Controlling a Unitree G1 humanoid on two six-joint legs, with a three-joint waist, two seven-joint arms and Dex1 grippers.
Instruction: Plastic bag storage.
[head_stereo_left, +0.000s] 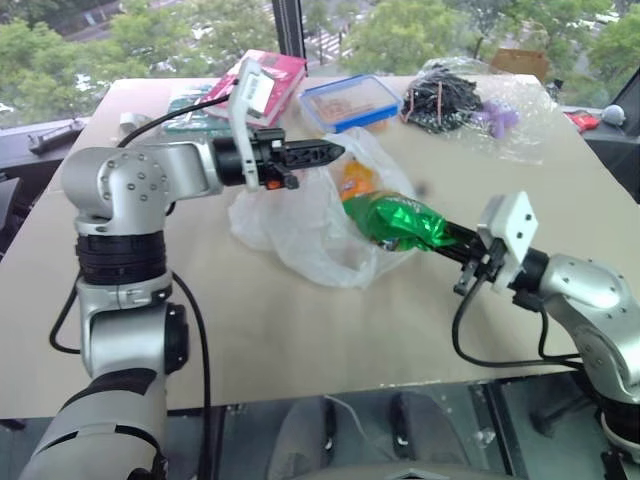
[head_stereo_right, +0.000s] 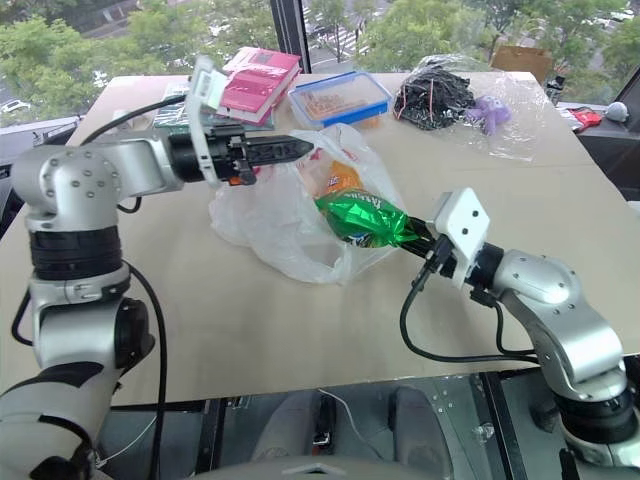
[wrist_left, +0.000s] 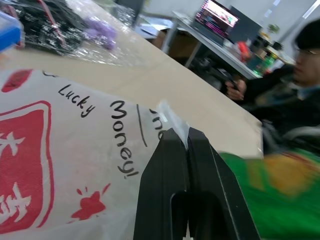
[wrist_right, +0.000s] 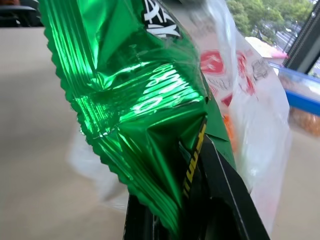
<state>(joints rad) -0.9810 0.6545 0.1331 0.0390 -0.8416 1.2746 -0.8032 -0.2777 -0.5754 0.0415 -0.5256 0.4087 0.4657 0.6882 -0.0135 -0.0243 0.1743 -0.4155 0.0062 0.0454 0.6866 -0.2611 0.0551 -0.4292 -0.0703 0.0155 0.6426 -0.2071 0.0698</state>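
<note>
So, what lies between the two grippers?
In the left eye view, the plastic bag, pinched by the left gripper, and the green snack packet held by the right gripper.

A: What can you read on the plastic bag (wrist_left: 75, 165)?
B: In the left wrist view, black handwriting-style letters spell "Lucky" and "Money!" across the middle of the frame. At the left edge sits a red block with white characters too cropped to read.
A: And the green snack packet (wrist_right: 135, 100)?
B: In the right wrist view, white letters on black at the top, cut off, perhaps "XY". A yellow strip of print lower down is illegible.
</note>
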